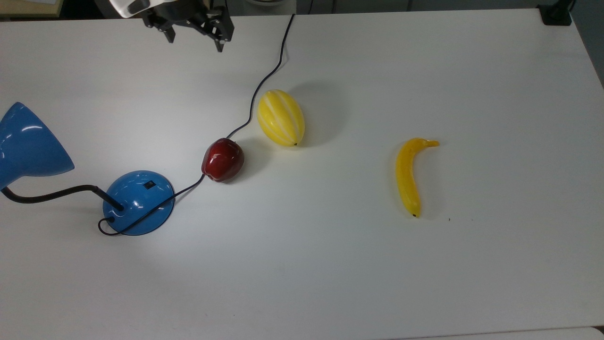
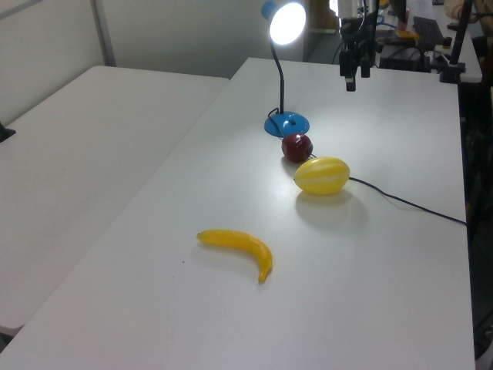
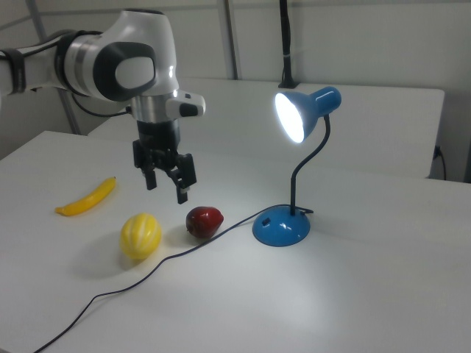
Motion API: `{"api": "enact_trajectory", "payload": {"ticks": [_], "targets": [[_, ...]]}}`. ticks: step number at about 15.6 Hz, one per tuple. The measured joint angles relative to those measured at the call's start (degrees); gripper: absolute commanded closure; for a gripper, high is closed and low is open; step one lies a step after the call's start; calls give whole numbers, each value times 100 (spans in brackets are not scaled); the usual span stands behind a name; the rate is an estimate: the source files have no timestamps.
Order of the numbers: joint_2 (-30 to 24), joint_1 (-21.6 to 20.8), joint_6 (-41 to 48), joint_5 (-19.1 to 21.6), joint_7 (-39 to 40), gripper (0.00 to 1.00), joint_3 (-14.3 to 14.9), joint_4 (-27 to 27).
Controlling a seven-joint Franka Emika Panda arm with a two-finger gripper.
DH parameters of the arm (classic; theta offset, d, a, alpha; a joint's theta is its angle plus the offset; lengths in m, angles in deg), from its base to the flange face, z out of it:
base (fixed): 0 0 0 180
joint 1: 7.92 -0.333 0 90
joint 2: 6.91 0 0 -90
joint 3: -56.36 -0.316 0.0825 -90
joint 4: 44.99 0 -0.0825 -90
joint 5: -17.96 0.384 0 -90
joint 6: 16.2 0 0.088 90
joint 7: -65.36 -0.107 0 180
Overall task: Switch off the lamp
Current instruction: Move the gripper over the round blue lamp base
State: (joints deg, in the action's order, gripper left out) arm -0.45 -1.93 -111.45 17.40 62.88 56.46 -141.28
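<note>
In the top view, the lamp (image 1: 138, 202) stands on the white table (image 1: 358, 274) near the top view's left edge, its round blue base carrying a small black switch (image 1: 149, 185), its black neck bending away to the blue shade (image 1: 28, 146) at the top view's far left. The cord (image 1: 264, 80) loops off the base, runs past the apple (image 1: 222, 159), which sits just beside the base on the top view's right, then past the melon (image 1: 281, 117) and off the table's far edge. The banana (image 1: 409, 175) lies well apart from the lamp, toward the top view's right. The gripper (image 1: 194, 37) hangs above the table's far edge, well apart from the base, its fingers spread with nothing between them. In the left view, the lamp (image 2: 286, 122) is lit, its shade glowing bright; the apple (image 2: 296, 146) and melon (image 2: 322, 175) follow in a line nearer the camera, the banana (image 2: 239, 248) nearest, and the gripper (image 2: 351, 75) hangs to the left view's right of the shade. In the right view, the lit lamp (image 3: 283, 225) casts light on the table; the apple (image 3: 204, 221) is near its base, the melon (image 3: 140, 235) and banana (image 3: 87, 198) farther toward the right view's left, and the empty, spread gripper (image 3: 168, 187) hovers above the apple and melon.
</note>
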Motion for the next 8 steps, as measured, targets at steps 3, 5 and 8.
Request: {"api": "enact_trajectory", "payload": {"ticks": [3,5,8], "targets": [[153,147,-310,0,0,97,1,-7],[311,192,-656,1,-118,100,2,-12],[579,232,-1277,1,-592,100,3,-19]]}}
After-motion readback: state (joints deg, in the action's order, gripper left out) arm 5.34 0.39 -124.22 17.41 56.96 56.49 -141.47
